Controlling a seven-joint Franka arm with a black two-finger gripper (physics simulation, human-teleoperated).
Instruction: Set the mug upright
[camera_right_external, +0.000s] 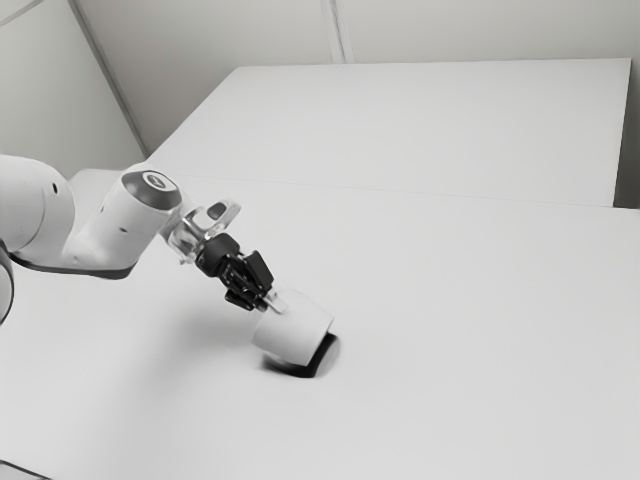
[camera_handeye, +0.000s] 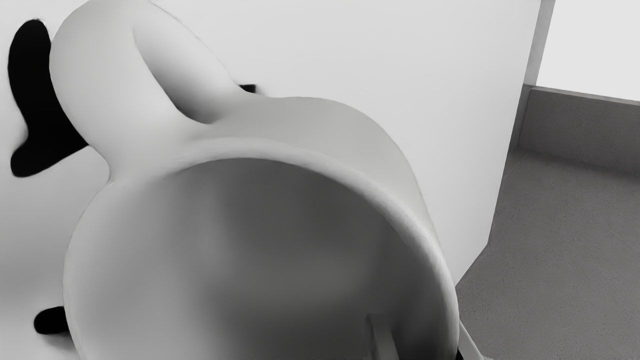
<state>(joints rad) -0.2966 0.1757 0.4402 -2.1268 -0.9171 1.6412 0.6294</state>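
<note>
End effector (camera_right_external: 273, 300) pinching tilted white mug (camera_right_external: 296, 330), one finger inside, one outside its wall

The exterior view looks down across the table (camera_right_external: 450, 280) from beside the arm (camera_right_external: 100, 232), well back, while the wrist view, from the arm's end, faces into the mug (camera_handeye: 300, 117) at close range, floor (camera_handeye: 560, 225) beyond, and the 2 share mug and table.

Arm (camera_right_external: 100, 232) extended; jaws angled downward
</note>
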